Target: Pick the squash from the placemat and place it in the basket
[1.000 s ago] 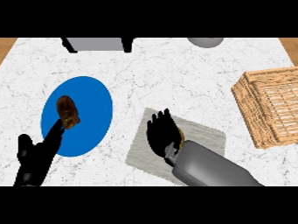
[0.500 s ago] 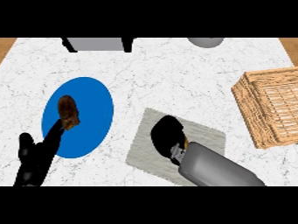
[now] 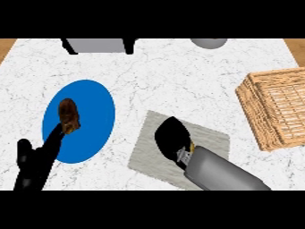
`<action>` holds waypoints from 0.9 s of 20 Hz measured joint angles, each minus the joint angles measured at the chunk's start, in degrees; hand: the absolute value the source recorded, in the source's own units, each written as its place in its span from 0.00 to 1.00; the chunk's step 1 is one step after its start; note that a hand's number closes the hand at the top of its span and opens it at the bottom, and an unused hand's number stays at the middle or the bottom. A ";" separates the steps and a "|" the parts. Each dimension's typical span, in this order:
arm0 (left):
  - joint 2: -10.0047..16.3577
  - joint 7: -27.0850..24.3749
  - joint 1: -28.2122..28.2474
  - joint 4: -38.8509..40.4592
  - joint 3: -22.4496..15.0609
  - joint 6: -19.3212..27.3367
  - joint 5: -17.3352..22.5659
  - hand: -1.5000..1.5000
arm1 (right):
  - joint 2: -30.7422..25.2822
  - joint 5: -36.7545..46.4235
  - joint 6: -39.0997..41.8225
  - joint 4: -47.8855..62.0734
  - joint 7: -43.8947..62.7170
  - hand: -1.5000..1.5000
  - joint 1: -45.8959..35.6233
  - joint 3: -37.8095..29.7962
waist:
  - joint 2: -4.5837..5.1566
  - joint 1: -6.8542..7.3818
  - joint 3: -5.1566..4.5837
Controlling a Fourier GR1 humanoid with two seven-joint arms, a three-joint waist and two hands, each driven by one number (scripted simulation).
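Note:
My right hand (image 3: pixel 171 138) lies on the grey placemat (image 3: pixel 211 134) at lower centre, its fingers curled down into a ball. The squash is hidden under that hand; only a small yellowish fleck shows by the wrist. The woven basket (image 3: pixel 283 109) stands at the right edge of the counter, apart from the placemat. My left hand (image 3: pixel 34 157) rests open at the lower left, its fingers pointing up over the rim of a blue plate (image 3: pixel 92 107).
A brown lumpy food item (image 3: pixel 69 115) lies on the blue plate. At the back edge stand a grey box-like object (image 3: pixel 99 44) and a grey rounded object (image 3: pixel 209 43). White marble counter lies between placemat and basket.
My right hand's fingers, stretched flat over the placemat a second ago, have curled shut in place. The left hand has stayed still.

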 measured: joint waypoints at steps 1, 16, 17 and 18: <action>-0.27 -0.13 0.54 -0.18 -0.10 0.52 -0.38 0.50 | -0.34 -0.17 -1.41 -2.08 1.33 1.00 2.04 -0.90 | -0.15 -0.55 0.06; 0.38 -0.59 6.76 -3.28 3.06 1.32 1.37 0.50 | -0.24 -15.06 -31.96 -43.38 7.48 1.00 31.95 -19.60 | -0.85 -6.23 0.22; 0.36 -0.35 6.55 -3.29 2.91 1.33 1.21 0.50 | -0.29 -16.06 -32.84 -47.01 7.77 1.00 33.12 -20.94 | -0.80 -6.06 0.18; 0.25 -0.19 6.36 -3.33 2.78 1.43 1.09 0.50 | -0.60 -17.03 -33.35 -50.89 8.18 1.00 34.33 -22.27 | -0.76 -5.86 0.14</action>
